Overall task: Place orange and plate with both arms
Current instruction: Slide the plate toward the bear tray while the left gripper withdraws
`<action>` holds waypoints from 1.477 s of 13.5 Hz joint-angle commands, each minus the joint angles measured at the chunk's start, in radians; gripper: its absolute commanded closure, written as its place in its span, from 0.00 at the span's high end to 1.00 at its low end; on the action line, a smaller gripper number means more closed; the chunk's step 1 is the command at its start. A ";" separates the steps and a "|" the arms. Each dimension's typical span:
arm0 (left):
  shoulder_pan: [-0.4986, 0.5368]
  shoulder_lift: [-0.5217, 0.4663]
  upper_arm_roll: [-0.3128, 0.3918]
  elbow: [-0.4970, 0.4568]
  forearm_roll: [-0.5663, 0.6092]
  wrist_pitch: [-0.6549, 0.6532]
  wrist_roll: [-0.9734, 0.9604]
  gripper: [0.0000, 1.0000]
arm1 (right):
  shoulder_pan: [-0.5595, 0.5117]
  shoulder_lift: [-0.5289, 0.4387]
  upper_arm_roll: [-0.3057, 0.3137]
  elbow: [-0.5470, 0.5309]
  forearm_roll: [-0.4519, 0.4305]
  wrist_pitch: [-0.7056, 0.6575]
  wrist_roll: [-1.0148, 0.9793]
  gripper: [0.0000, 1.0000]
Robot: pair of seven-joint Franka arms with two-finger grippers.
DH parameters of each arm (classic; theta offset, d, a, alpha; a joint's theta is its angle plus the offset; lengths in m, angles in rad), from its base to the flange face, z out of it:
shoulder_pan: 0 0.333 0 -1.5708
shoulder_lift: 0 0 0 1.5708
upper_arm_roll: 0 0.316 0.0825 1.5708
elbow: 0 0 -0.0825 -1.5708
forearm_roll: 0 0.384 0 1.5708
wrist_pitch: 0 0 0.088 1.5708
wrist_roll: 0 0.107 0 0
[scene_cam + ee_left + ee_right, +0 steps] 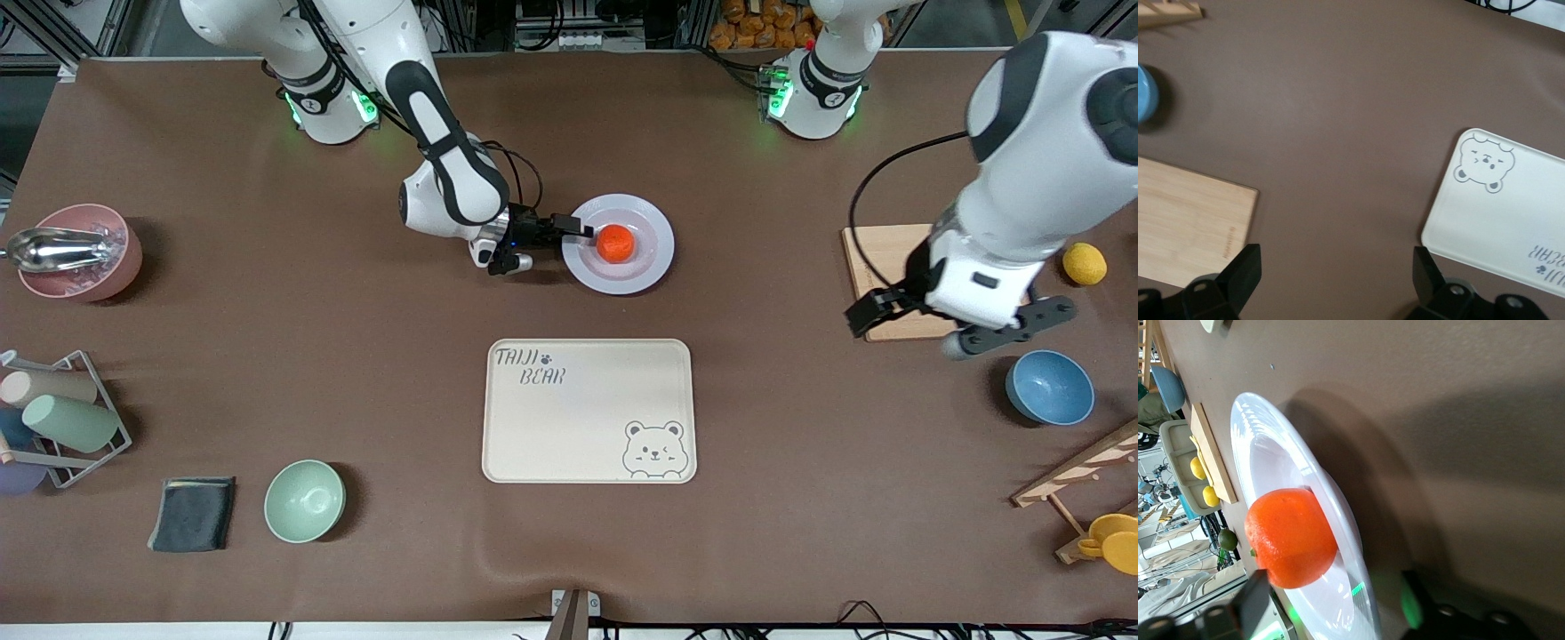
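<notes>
The orange [615,243] sits in the middle of the lavender-white plate [649,258], on the table between the two bases. My right gripper [573,229] lies low at the plate's rim on the right arm's side. In the right wrist view the right gripper [1336,592] is open, its jaws either side of the rim of the plate [1255,427], and the orange [1291,537] is close by. My left gripper [876,313] is up in the air over the edge of a wooden board, open and empty. It also shows in the left wrist view [1335,277].
A cream bear tray [589,411] lies nearer the front camera than the plate. A wooden board [880,267], a lemon [1085,263], a blue bowl [1050,388] and a wooden rack [1080,471] are at the left arm's end. A pink bowl [80,252], a cup rack [58,418], a cloth [192,513] and a mint bowl [304,500] are at the right arm's end.
</notes>
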 commanded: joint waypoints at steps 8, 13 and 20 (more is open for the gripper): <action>0.035 -0.106 0.041 0.096 0.002 -0.222 0.210 1.00 | 0.017 -0.012 -0.010 0.055 0.044 0.008 -0.022 0.00; -0.232 -0.157 0.424 0.086 -0.106 -0.245 0.397 1.00 | -0.038 -0.029 -0.017 0.153 0.044 0.013 -0.019 0.00; -0.283 -0.200 0.509 0.049 -0.125 -0.254 0.491 1.00 | -0.258 0.145 -0.017 0.417 -0.008 0.019 -0.011 0.00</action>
